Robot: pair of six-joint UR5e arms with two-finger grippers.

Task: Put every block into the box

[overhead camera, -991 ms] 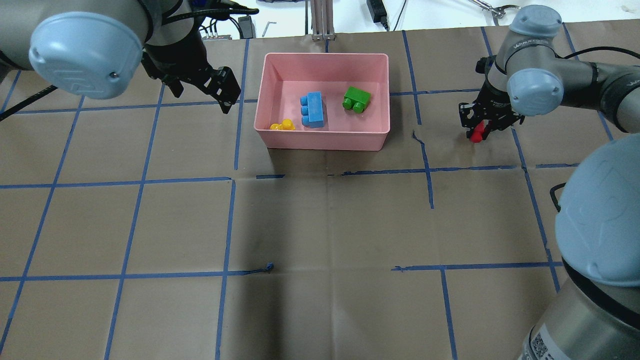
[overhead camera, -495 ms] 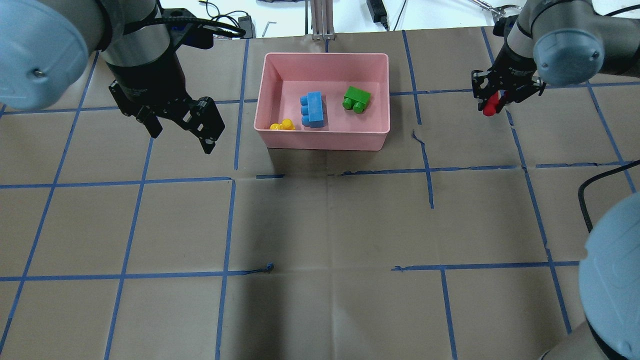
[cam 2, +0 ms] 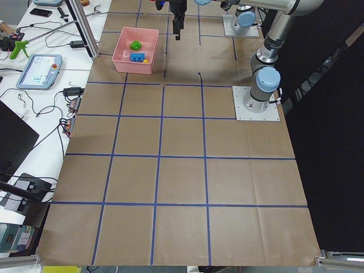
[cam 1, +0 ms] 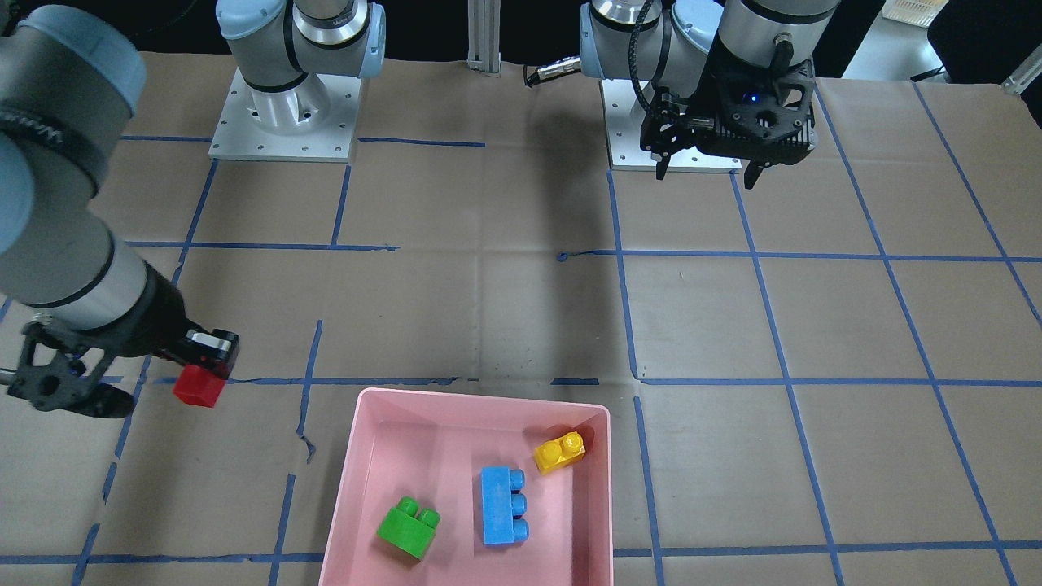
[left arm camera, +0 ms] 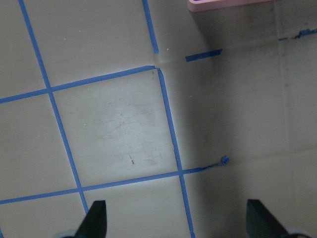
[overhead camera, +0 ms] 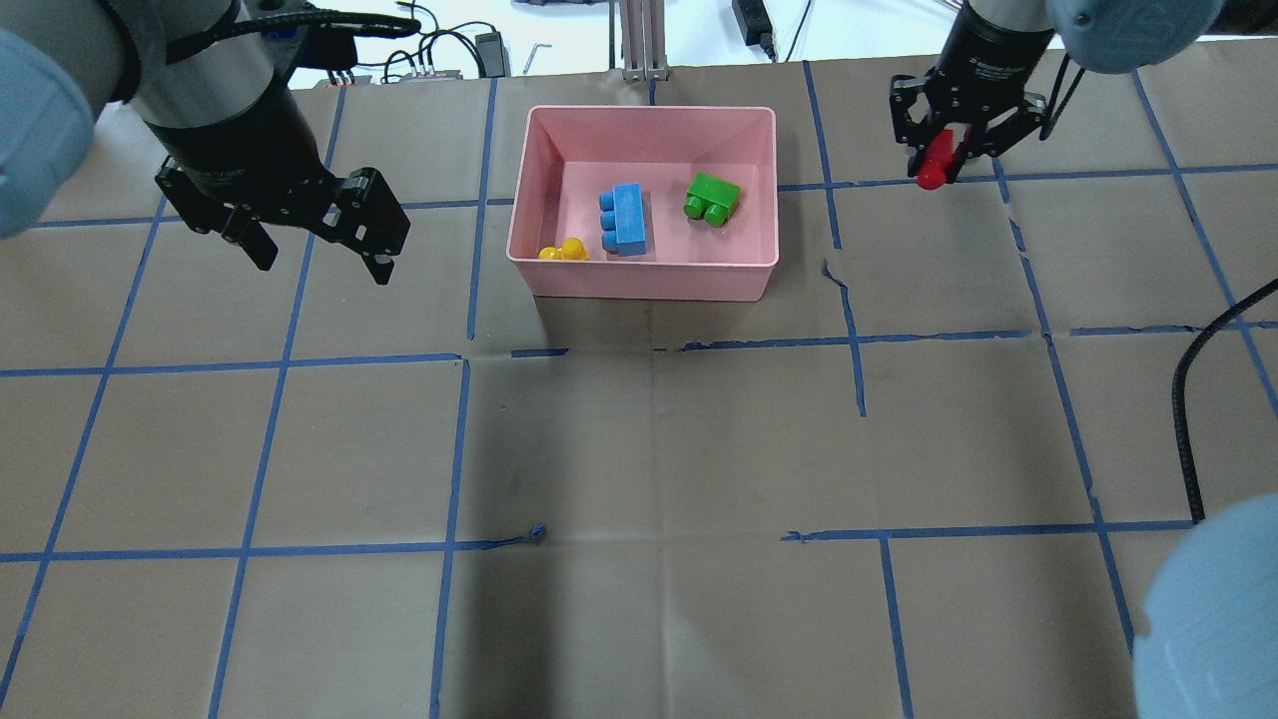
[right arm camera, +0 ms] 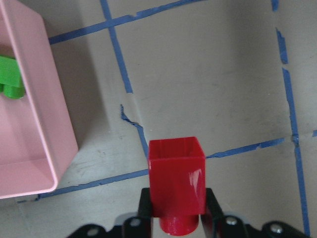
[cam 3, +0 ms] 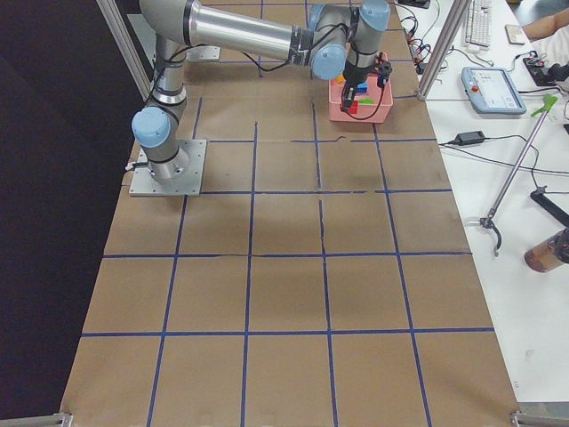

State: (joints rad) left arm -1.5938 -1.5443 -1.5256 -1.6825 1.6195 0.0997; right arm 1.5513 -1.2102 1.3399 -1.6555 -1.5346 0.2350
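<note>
The pink box [overhead camera: 644, 280] [cam 1: 358, 456] sits at the table's far middle. It holds the blue brick [overhead camera: 627, 218] [cam 1: 500, 505], the green brick [overhead camera: 712, 198] [cam 1: 407, 529] and the yellow brick [overhead camera: 565, 251] [cam 1: 559, 452]. My right gripper [overhead camera: 941, 165] [cam 1: 203, 370] is shut on the small red brick [overhead camera: 936, 170] [cam 1: 198, 385] [right arm camera: 176, 183], held above the table to the right of the box. The box's edge [right arm camera: 44, 119] shows in the right wrist view. My left gripper [overhead camera: 315, 240] [cam 1: 704, 171] is open and empty, raised left of the box.
Brown paper with a blue tape grid covers the table [overhead camera: 639, 449]. Cables and devices [overhead camera: 754, 25] lie beyond the far edge. The left wrist view shows bare paper and the box's corner [left arm camera: 218, 5].
My right gripper has carried the red brick up and toward the far edge, then leftward toward the box. My left arm has swung away from the box, toward me and leftward.
</note>
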